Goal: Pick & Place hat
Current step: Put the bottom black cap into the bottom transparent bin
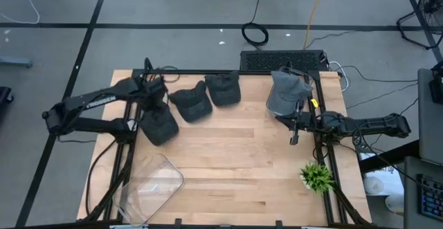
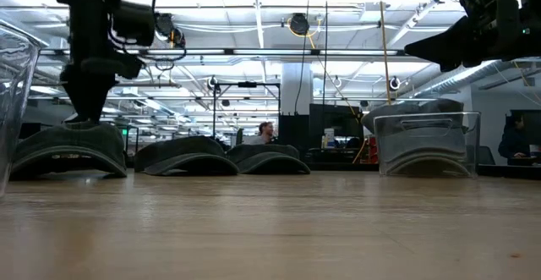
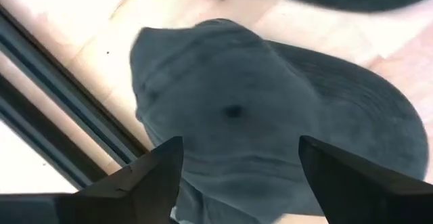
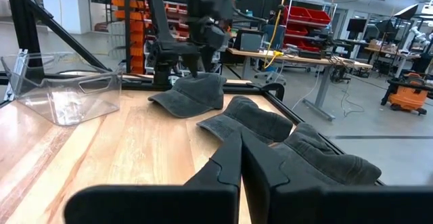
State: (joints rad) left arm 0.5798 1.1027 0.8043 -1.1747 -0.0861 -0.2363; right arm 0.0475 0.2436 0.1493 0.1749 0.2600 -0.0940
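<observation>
Three dark grey caps lie crown up on the wooden table. The leftmost cap (image 1: pixel 160 126) (image 3: pixel 230 109) (image 2: pixel 68 149) rests on its brim and rim, directly under my left gripper (image 1: pixel 156 106) (image 3: pixel 240 146). That gripper is open and points down, one finger on each side of the cap's crown. Two more caps (image 1: pixel 191 103) (image 1: pixel 223 89) lie to its right, toward the far edge. My right gripper (image 1: pixel 293 136) (image 4: pixel 241 143) is shut and empty, hovering over the table's right side. My left gripper comes at the leftmost cap from above, its open fingers (image 3: pixel 152 176) standing either side of the crown (image 3: pixel 233 112). In the low view its lower end meets the crown's top (image 2: pixel 84 123), but I cannot tell whether the fingers touch the cloth.
A clear bin (image 1: pixel 288 90) (image 2: pixel 427 145) holding grey caps stands at the far right. Another clear bin (image 1: pixel 154 184) (image 4: pixel 64 92) sits near the left front corner. A small green plant (image 1: pixel 317 176) stands at the right front. Bare wood lies in the middle.
</observation>
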